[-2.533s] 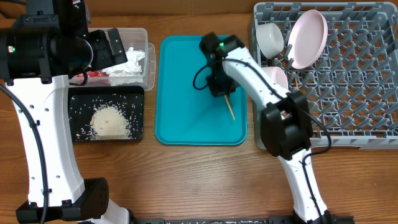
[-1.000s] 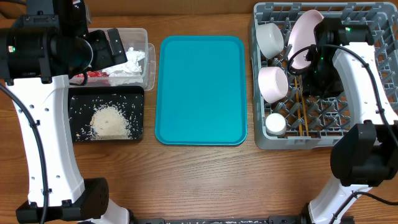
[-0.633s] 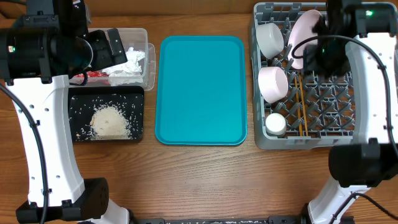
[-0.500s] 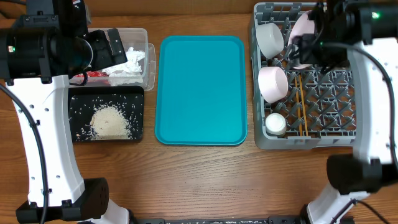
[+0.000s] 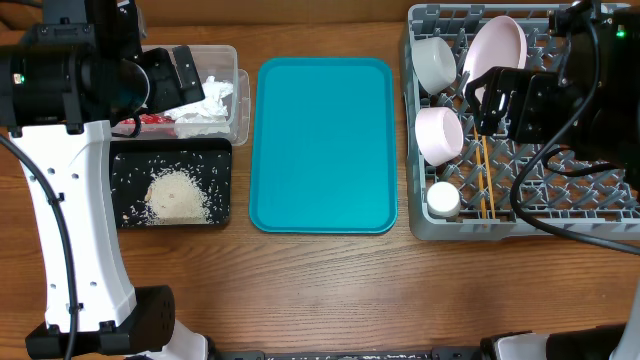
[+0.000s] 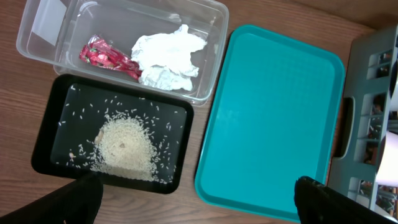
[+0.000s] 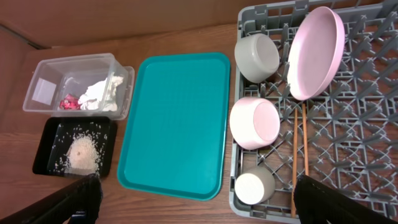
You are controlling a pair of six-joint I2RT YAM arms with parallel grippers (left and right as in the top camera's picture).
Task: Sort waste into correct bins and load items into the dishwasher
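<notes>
hovering with right gripper (image 5: 490, 101) and left gripper (image 5: 181, 79) spread wide, empty; chopsticks (image 5: 487, 180) in dish rack (image 5: 520, 228) likely light, stiff, slippery, best pinched mid-length.

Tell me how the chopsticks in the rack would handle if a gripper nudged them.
The chopsticks look thin and wooden, so they are probably light and stiff. They lie flat across the open grid of the dish rack, so a push might roll them or drop them between pegs.

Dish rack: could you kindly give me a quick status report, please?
Left gripper and right gripper open, empty. Chopsticks, plate, bowls, cup in dish rack. Napkin, wrapper in clear tub; rice on black tray. Nothing in the way.
</notes>
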